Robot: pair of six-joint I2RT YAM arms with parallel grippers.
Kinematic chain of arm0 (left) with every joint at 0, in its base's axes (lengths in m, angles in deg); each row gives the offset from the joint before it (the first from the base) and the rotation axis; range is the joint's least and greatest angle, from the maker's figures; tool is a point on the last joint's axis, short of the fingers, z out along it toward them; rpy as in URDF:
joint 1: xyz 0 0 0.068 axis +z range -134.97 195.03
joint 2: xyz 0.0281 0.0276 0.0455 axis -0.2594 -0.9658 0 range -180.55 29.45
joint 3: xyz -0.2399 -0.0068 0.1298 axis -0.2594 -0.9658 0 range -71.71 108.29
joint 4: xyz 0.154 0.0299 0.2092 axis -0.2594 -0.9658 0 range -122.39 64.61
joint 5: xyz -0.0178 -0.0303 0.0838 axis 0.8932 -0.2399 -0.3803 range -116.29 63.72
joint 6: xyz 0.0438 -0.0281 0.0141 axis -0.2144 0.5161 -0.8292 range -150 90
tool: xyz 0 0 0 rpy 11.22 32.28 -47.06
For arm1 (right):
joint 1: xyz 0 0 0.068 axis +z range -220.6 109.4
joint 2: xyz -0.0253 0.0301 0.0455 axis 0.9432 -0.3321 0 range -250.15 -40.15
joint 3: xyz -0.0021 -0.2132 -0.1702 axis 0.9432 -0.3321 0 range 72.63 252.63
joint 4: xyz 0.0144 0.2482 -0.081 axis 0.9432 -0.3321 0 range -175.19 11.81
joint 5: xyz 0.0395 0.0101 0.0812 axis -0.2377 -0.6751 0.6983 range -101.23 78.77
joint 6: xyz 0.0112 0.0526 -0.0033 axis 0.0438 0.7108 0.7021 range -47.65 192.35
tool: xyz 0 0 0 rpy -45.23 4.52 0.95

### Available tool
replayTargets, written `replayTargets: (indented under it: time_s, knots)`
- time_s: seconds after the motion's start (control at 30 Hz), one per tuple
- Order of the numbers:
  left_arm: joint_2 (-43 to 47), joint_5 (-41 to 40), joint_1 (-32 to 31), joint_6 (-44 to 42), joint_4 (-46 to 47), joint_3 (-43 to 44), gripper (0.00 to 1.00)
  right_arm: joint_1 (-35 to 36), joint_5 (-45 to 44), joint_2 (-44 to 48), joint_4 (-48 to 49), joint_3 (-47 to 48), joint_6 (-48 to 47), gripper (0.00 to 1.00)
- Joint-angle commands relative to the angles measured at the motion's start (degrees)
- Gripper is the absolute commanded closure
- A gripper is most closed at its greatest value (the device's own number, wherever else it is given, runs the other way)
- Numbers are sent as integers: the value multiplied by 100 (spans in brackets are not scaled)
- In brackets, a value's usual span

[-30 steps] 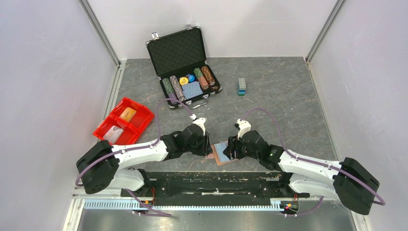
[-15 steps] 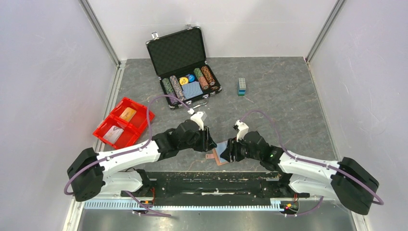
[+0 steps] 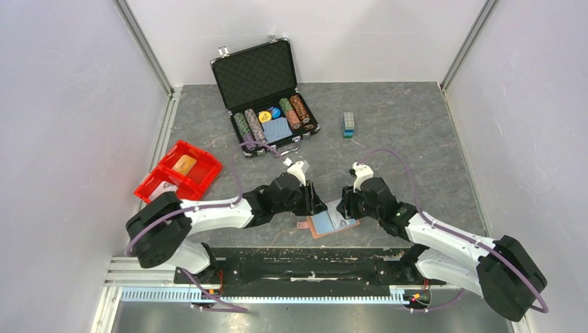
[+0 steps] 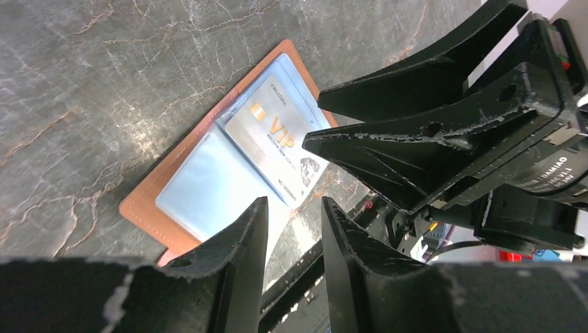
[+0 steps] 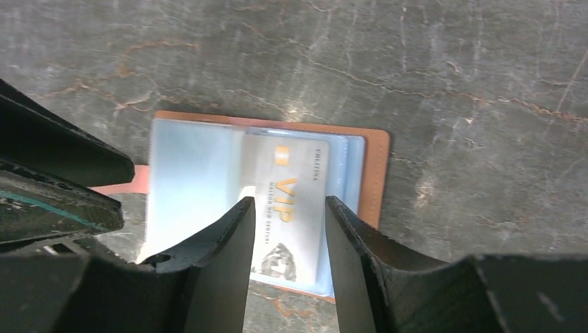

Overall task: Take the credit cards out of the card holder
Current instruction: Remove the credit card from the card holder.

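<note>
Jaws on both arms are standing apart with nothing pinched between them: the left jaws are leaving only a narrow gap, the right jaws a somewhat wider one. We are finding the card holder (image 3: 324, 227) lying open and flat on the counter (image 3: 416, 139) in the lower middle of the overhead frame, between the two arms. Its pale blue lining is facing up and its small tab (image 3: 303, 223) is sticking out toward the frame's left. A silver-white credit card (image 5: 291, 184) printed VIP is lying on the holder's right-hand half in the right wrist view, with more pale edges showing beside it. The right jaws are hanging over this card, which is showing through their gap; whether the fingertips are touching it we cannot tell. The left jaws are hanging over the holder's upper left part in the overhead frame. At the left of that frame a red bin (image 3: 208, 168) is holding an orange card (image 3: 184, 164) in its upper compartment. An open black chip case (image 3: 253, 73) is standing at the upper middle, a small blue-green block (image 3: 349, 125) lying to its right.
</note>
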Motion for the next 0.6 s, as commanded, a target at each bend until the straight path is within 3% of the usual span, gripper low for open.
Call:
replayTargets:
  time_s: [0.0, 0.3, 0.57]
  knots:
    - [-547, 151, -58, 354, 966, 12, 60, -191, 274, -229, 60, 212, -348, 56]
    - [-1114, 54, -143, 501, 1446, -144, 59, -232, -433, -381, -242, 262, -652, 45]
    - [-1466, 66, -206, 597, 1723, -188, 59, -224, -305, -764, -130, 174, -638, 48]
